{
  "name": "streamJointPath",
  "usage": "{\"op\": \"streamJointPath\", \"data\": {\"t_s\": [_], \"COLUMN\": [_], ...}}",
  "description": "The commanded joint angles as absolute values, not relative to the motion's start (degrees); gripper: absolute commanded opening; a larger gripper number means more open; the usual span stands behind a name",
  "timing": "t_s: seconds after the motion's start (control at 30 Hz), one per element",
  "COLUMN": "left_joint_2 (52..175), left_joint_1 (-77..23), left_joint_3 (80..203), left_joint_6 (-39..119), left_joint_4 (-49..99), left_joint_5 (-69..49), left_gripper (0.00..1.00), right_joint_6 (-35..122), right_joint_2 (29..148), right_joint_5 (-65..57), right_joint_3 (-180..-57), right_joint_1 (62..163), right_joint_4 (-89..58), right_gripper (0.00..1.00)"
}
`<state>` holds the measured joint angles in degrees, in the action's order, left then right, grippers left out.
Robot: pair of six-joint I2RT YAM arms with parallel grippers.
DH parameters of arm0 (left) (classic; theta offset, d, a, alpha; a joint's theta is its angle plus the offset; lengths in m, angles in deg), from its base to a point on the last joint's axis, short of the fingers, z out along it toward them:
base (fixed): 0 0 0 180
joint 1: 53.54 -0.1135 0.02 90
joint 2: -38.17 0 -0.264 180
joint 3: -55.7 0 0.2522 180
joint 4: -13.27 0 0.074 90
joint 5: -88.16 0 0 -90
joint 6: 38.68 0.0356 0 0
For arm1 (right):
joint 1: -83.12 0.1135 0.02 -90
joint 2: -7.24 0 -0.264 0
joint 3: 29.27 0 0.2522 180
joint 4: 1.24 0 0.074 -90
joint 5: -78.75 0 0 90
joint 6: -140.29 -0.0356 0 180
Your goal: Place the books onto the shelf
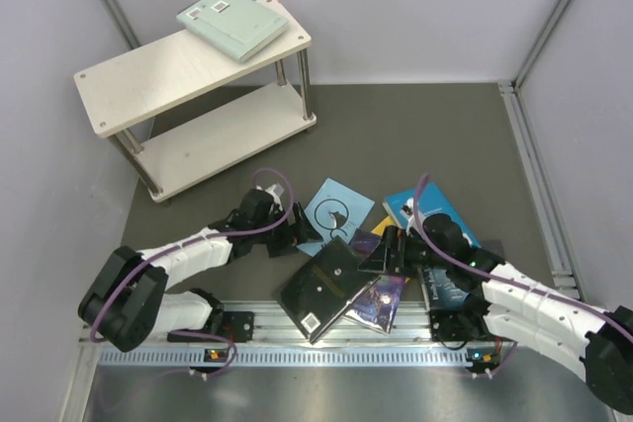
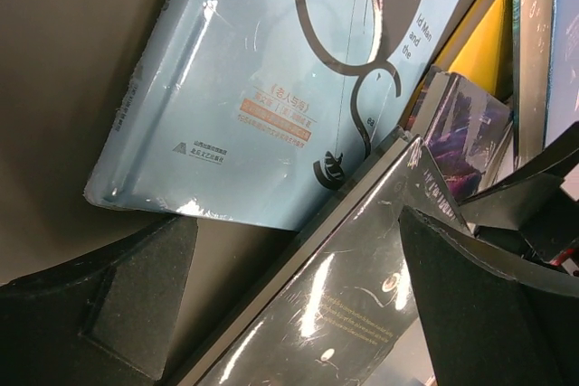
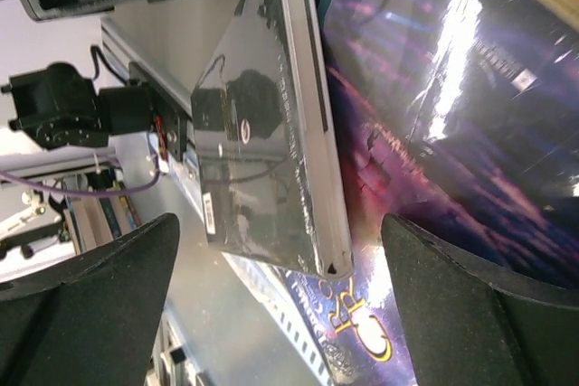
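Both claws gape wide, nothing held. The left gripper (image 1: 292,236) sits at the left edge of the pile. In its wrist view the dark glossy shrink-wrapped paperback (image 2: 362,296) runs up between the fingers, with the light blue paperback with a black swirl (image 2: 271,88) just beyond. The right gripper (image 1: 388,252) faces the same dark book from the other side, with the book's corner between its jaws, overlapping the purple galaxy paperback (image 3: 452,133). The pile lies near the arm bases. The two-tier pale wood shelf (image 1: 148,71) is well apart at far left, with one grey-green paperback (image 1: 232,22) on its top board. My read: the books are thin, light and a bit floppy, and the film is slippery. Pinch a raised edge or the spine, not the flat cover.
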<state>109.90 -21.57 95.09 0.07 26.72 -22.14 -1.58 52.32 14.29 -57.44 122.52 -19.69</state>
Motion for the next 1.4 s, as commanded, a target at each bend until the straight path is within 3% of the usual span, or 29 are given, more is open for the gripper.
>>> {"op": "streamJointPath", "data": {"t_s": [0.0,0.23,0.33,0.43,0.47,0.53,0.57,0.63,0.67,0.7,1.07,1.37], "left_joint_2": [109.3,109.8,109.5,108.7,108.7,108.1,107.9,107.2,106.8,105.8,92.7,86.0], "left_joint_1": [-20.7,-19.6,-19.3,-19.3,-19.2,-19.2,-19.2,-19.2,-19.2,-19.2,-19.3,-19.3], "left_joint_3": [93.6,92.6,92.2,91.8,91.7,91.5,91.4,91.3,91.3,91.7,102.9,100.1], "left_joint_6": [-0.7,-2.1,-2.4,-2.6,-2.6,-2.8,-2.9,-2.8,-2.6,-2.0,11.6,21.3], "left_joint_4": [23.5,21.6,21.3,21.3,21.3,21.3,21.3,21.4,21.5,21.9,35.4,29.7], "left_joint_5": [-21.8,-21.5,-21.3,-21.1,-21.1,-21.3,-21.4,-21.5,-21.6,-21.6,-17.7,-22.6], "left_gripper": [0.99,0.99,0.99,0.99,0.99,0.99,0.99,0.99,0.99,0.99,0.99,0.99], "right_joint_6": [-4.3,-8.8,-10.2,-10.7,-10.8,-10.8,-10.8,-9.8,-9.2,-8.5,3.5,9.1], "right_joint_2": [52.5,54.3,55.6,57.0,57.1,56.6,56.1,54.4,53.7,52.3,48.2,44.2], "right_joint_5": [12.7,10.8,8.8,7.6,6.9,5.7,5.3,3.6,3.0,2.4,0.7,3.0], "right_joint_3": [-55.9,-54.3,-53.2,-52.2,-52.0,-52.0,-52.2,-53.5,-54.2,-55.1,-72.5,-76.9], "right_joint_1": [125.7,130.4,131.9,132.2,132.2,132.2,132.3,132.3,132.3,132.3,131.7,131.6], "right_joint_4": [-20.7,-11.8,-8.4,-5.9,-5.7,-5.4,-5.5,-7.5,-8.6,-11.0,-21.5,-23.6], "right_gripper": [0.93,0.91,0.84,0.69,0.57,0.45,0.31,0.17,0.03,0.0,0.0,0.0]}}
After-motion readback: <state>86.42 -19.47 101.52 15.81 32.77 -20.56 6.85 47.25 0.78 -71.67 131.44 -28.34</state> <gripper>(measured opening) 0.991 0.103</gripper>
